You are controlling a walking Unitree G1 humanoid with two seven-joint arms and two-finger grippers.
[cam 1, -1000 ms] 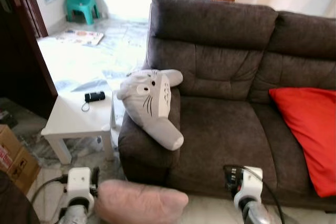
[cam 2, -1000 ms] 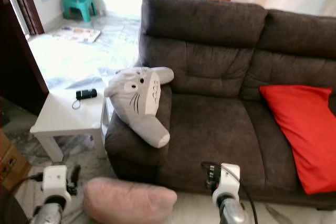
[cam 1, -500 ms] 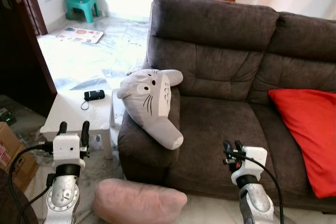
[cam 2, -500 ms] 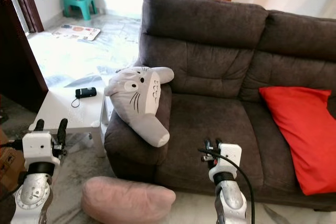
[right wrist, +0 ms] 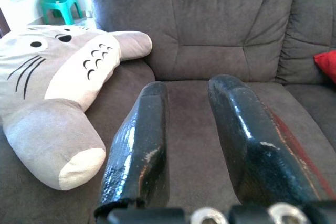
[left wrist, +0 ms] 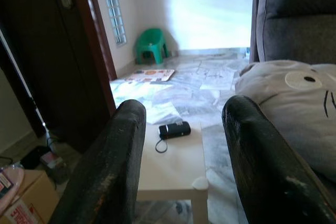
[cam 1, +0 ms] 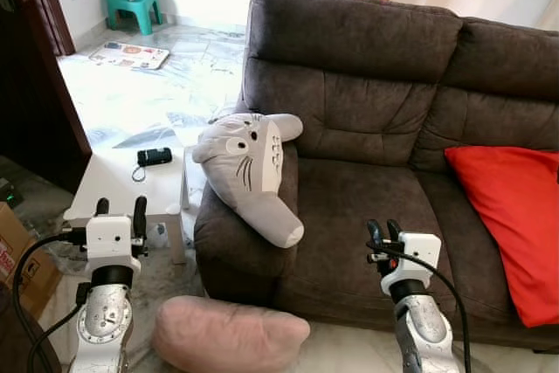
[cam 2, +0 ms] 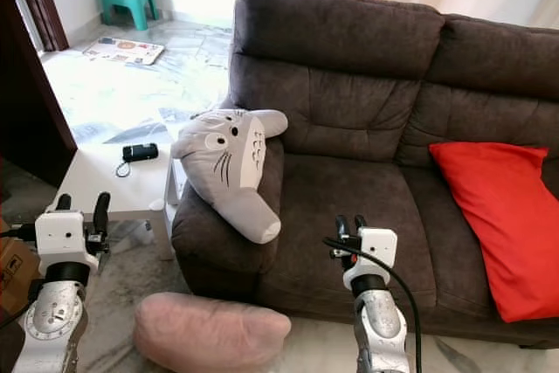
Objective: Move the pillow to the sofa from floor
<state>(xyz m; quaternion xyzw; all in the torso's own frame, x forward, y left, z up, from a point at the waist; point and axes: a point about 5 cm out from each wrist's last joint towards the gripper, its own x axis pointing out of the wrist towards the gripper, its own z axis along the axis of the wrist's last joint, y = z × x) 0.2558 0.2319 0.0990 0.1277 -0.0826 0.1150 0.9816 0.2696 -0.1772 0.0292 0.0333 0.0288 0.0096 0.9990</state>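
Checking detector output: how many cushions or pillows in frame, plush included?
3: pink pillow on the floor before the sofa, grey plush cushion on its armrest, red cushion on the seat.

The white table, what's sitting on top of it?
A small black gadget with a cord lies on the white table. The sofa arm and the grey plush are to the table's right.

Both arms are raised, fingers pointing forward. The left gripper (cam 1: 118,207) is spread wide; the right gripper (cam 1: 382,231) is narrowly parted.
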